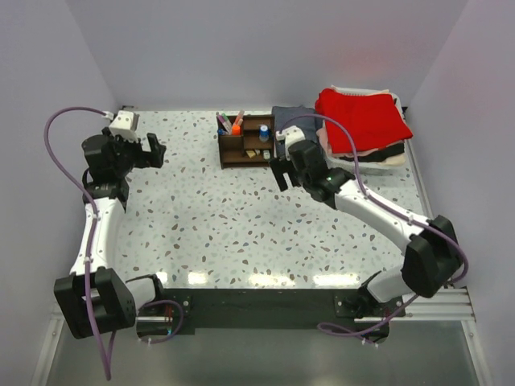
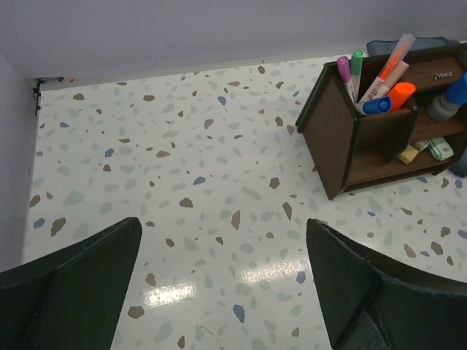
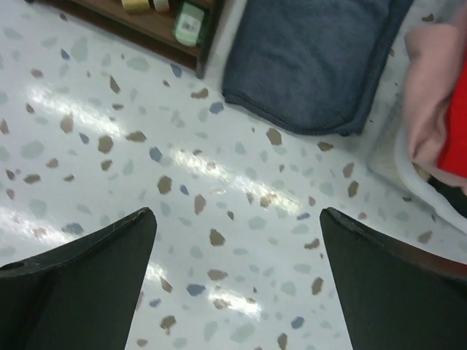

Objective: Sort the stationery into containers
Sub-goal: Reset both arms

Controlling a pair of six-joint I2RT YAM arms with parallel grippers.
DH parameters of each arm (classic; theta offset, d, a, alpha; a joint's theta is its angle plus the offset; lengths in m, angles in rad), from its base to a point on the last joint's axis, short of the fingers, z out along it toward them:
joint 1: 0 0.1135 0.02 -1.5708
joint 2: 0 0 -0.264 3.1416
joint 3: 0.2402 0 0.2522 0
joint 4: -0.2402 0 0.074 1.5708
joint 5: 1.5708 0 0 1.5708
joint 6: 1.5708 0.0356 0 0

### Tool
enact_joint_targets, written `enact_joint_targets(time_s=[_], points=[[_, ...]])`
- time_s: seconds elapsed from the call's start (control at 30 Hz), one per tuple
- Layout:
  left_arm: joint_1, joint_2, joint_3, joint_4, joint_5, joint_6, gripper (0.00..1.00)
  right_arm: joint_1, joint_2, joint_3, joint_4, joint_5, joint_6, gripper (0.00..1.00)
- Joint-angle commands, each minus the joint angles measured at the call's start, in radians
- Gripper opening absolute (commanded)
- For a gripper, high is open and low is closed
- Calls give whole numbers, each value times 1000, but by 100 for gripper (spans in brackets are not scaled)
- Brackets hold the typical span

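1. Jaws of our right gripper [image 3: 237, 216] stood wide apart, empty, above the table [image 3: 95, 168] just beside the organizer [image 1: 245, 151].
2. Our left gripper [image 2: 224, 222] gaped too, holding nothing, well left of it.
3. We saw pens [image 2: 379, 80] upright in the organizer's tall compartment; a pale green piece [image 3: 188, 22] and, seemingly, a tan block [image 2: 407, 154] lay on its lower shelf.

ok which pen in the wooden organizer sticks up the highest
The pink and orange pen with the clear cap: it leans right and its tip rises above the purple-capped pen and green-capped pen beside it in the organizer.
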Motion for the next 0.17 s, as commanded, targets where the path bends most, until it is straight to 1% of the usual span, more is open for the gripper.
enact_joint_targets(time_s=[0.0,0.13], points=[[-25,3,32,-19,24,55,100,-3,-148,-114,35,75,-158,99],[-57,4,18,-28,4,65,100,-23,-228,-177,48,57,-162,99]])
